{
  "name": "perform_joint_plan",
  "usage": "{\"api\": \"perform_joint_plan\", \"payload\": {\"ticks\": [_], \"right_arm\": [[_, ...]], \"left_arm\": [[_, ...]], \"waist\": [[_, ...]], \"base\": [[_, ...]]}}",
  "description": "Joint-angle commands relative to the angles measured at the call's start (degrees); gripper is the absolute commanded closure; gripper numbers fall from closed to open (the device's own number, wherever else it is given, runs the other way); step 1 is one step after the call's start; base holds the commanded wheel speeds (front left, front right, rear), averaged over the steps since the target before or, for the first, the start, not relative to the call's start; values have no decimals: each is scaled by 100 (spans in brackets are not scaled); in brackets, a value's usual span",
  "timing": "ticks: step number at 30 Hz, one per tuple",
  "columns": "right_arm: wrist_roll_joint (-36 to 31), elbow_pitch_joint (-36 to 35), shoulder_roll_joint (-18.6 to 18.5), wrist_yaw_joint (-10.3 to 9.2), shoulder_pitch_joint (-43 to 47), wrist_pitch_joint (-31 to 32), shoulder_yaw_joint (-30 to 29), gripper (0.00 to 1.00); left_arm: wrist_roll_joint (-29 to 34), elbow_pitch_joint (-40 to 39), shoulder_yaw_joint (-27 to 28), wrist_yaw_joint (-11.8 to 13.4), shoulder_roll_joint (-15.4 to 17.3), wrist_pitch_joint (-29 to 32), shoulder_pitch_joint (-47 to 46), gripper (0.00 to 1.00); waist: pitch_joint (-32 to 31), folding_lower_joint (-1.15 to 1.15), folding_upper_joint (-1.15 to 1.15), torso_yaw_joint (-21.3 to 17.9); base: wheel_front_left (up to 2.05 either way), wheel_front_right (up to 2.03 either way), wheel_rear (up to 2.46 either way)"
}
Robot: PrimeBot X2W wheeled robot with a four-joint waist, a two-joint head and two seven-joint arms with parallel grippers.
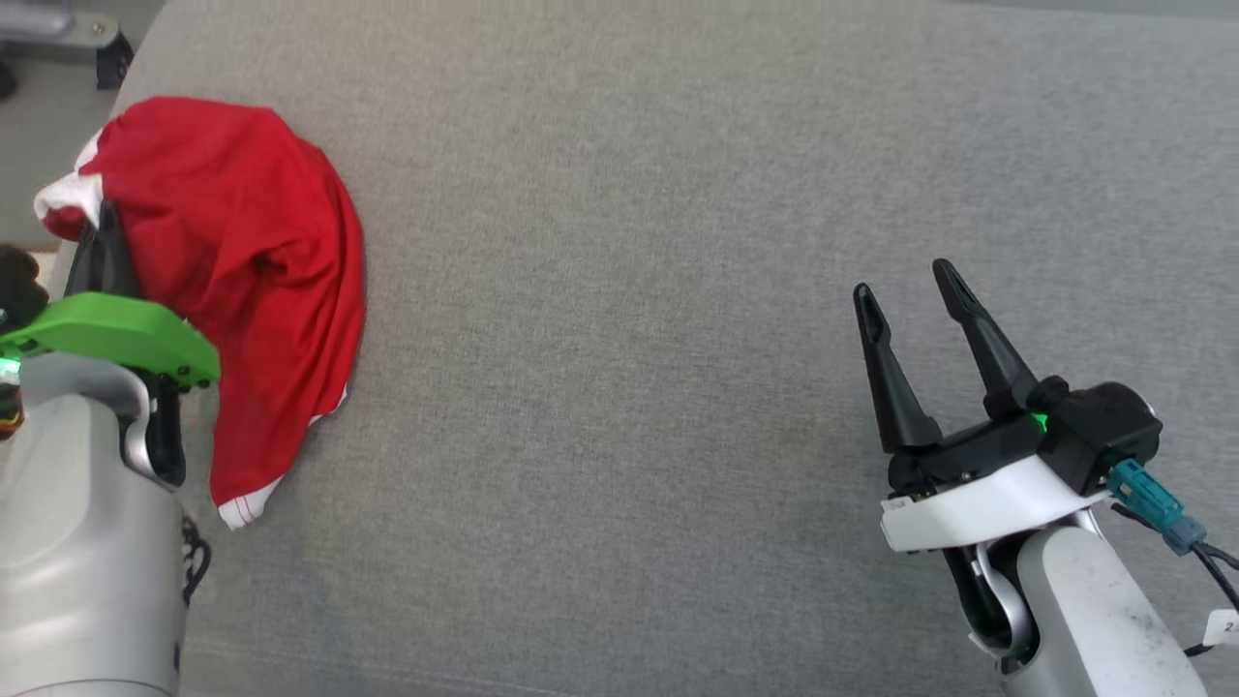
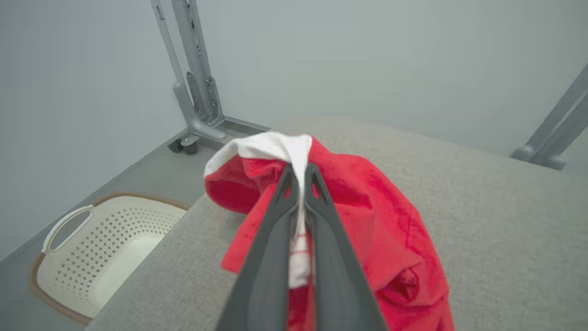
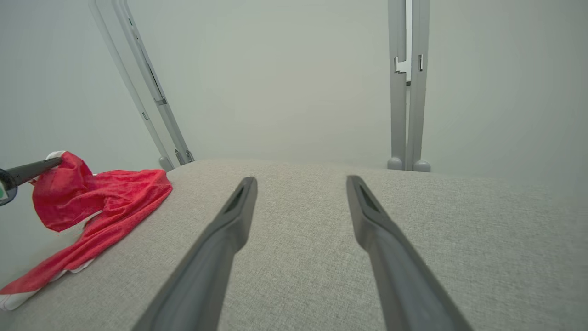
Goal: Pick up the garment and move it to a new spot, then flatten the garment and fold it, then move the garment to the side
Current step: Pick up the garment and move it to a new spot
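At the lower left, a pale grey rounded forearm (image 1: 68,542) is capped by a bright green plastic plate (image 1: 116,339). At the lower right, long dark tapered fingers (image 1: 982,341), a white collar (image 1: 968,508) and a teal cable connector (image 1: 1147,494) are seen.

Bright, even, diffuse light, faint shadows, wide-angle bending at wrist-view edges, left pincer (image 2: 301,171) soft-focused up close

A white perforated basket (image 2: 133,225) sits on the floor (image 2: 151,170) beside the grey fabric surface (image 1: 678,290), near a metal stand (image 2: 195,82)
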Motion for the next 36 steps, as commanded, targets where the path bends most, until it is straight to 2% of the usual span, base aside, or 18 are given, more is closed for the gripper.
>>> {"api": "perform_joint_plan", "payload": {"ticks": [1, 7, 11, 15, 20, 24, 30, 31, 32, 35, 36], "right_arm": [[30, 30, 54, 0, 117, -24, -37, 0], [59, 102, 254, 0, 188, -23, -13, 0], [89, 123, 329, 0, 115, -22, -23, 0], [115, 147, 391, 0, 5, -22, -38, 0], [162, 151, 458, 0, -55, -23, -98, 0], [223, 154, 492, 0, -115, -22, -120, 0], [328, 87, 515, 0, -173, -23, -274, 0], [390, 67, 520, 0, -197, -22, -281, 0], [445, 51, 522, 0, -237, -22, -267, 0], [511, 21, 522, 1, -294, -23, -251, 0], [538, 9, 519, 0, -306, -22, -254, 0]], "left_arm": [[-128, -322, 54, -42, -116, -23, 166, 100], [-132, -1746, -196, -108, -583, -22, 656, 100], [8, -2718, -420, -18, -810, -21, 887, 100], [-45, -3250, -728, 58, -945, -22, 925, 100], [-175, -3463, -1311, 218, -1017, -9, 600, 100], [-502, -3631, -2003, 550, -1023, -18, 189, 100], [-971, -4229, -3038, 1215, -1017, -20, -189, 100], [-923, -4205, -3727, 1365, -1012, -15, -93, 100], [-861, -4050, -4173, 1448, -1006, -15, 13, 100], [-908, -3755, -4751, 1508, -1010, -15, 144, 100], [-869, -3504, -5109, 1542, -1011, -17, 207, 100]], "waist": [[-411, 0, 0, -254], [-645, 0, 0, -602], [-670, 0, 0, -925], [-661, 0, 0, -1294], [-649, 0, 0, -1736], [-624, 0, 0, -2082], [-482, 0, 0, -2459], [-401, 0, 0, -2571], [-335, 0, 0, -2652], [-243, 0, 0, -2762], [-184, 0, 0, -2831]], "base": [[0, 0, 0], [0, 0, 0], [0, 0, 0], [0, 0, 0], [0, 0, 0], [0, 0, 0], [0, 0, 0], [0, 0, 0], [0, 0, 0], [0, 0, 0], [0, 0, 0]]}}
